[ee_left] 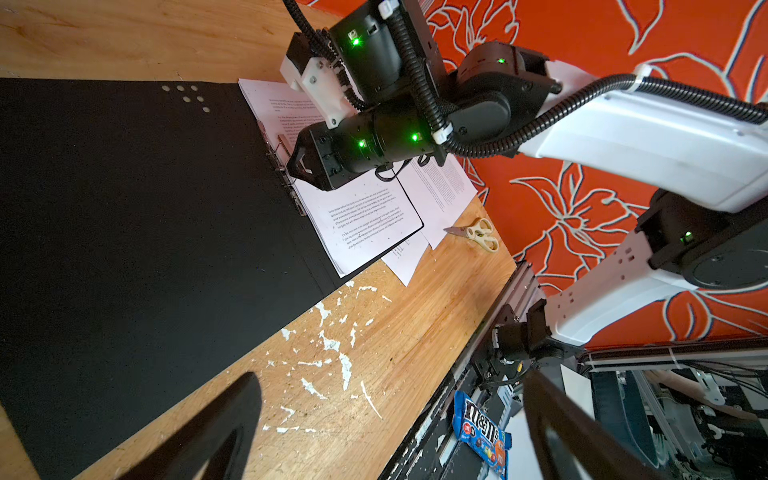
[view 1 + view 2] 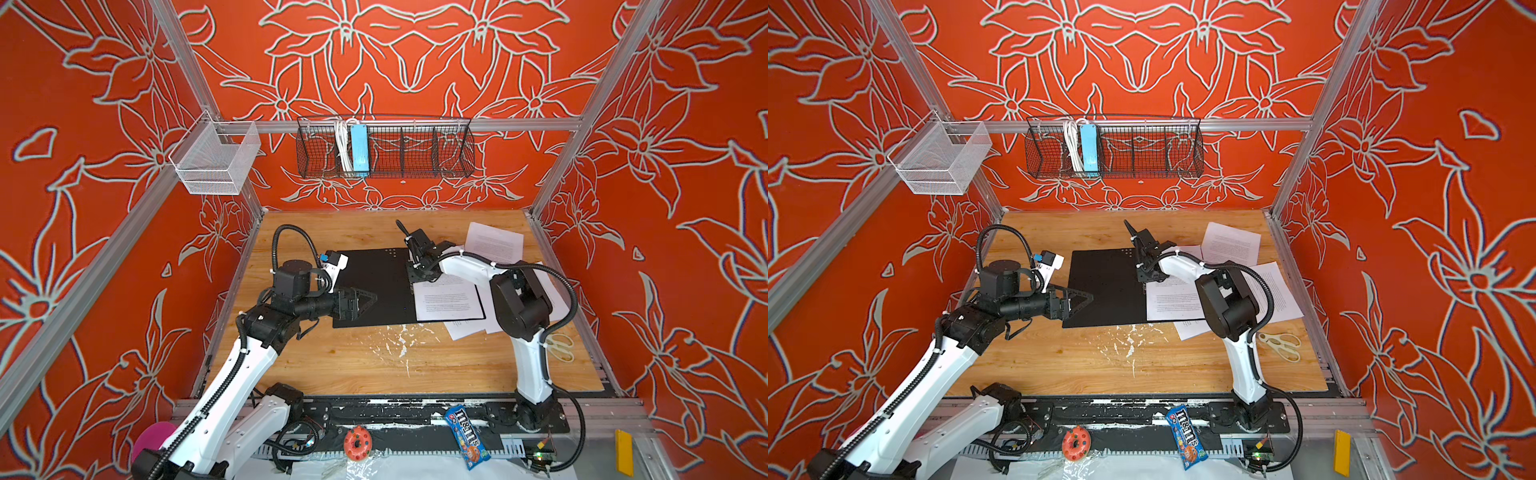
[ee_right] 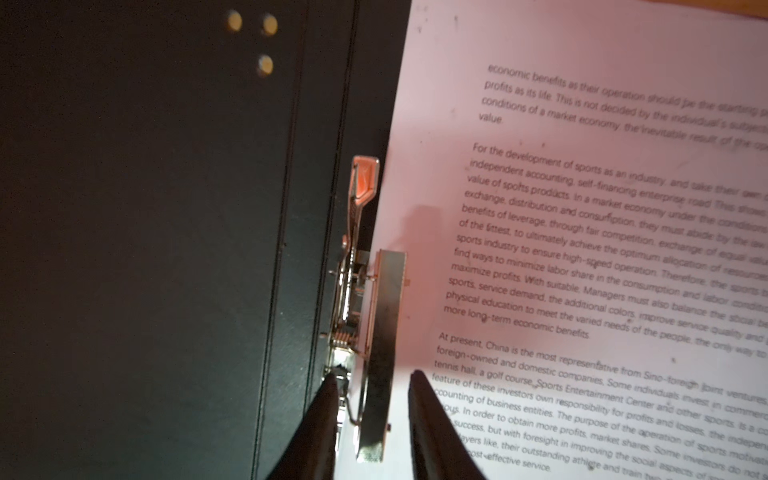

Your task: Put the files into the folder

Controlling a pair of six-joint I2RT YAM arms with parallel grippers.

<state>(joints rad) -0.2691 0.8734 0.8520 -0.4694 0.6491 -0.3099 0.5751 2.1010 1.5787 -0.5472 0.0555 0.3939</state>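
Observation:
The folder point(image 2: 374, 286) lies open on the table, black inside up, with small dots at a far corner. A printed sheet of the files point(image 2: 449, 301) rests on its right half; more sheets point(image 2: 494, 243) lie loose to the right. My right gripper point(image 3: 374, 378) points down at the folder's metal clip. Its jaws stand narrowly open either side of the clamp bar point(image 3: 384, 332), with a gap on the paper side. My left gripper point(image 2: 372, 297) hovers wide open over the folder's left half point(image 1: 124, 228), holding nothing.
Cream-handled scissors point(image 2: 561, 347) lie near the right arm's base. An M&M's bag point(image 2: 467, 436) and a toy doughnut point(image 2: 357, 442) sit on the front rail. A wire basket holding a light-blue power strip point(image 2: 359, 149) hangs on the back wall, a white mesh basket point(image 2: 216, 160) at left.

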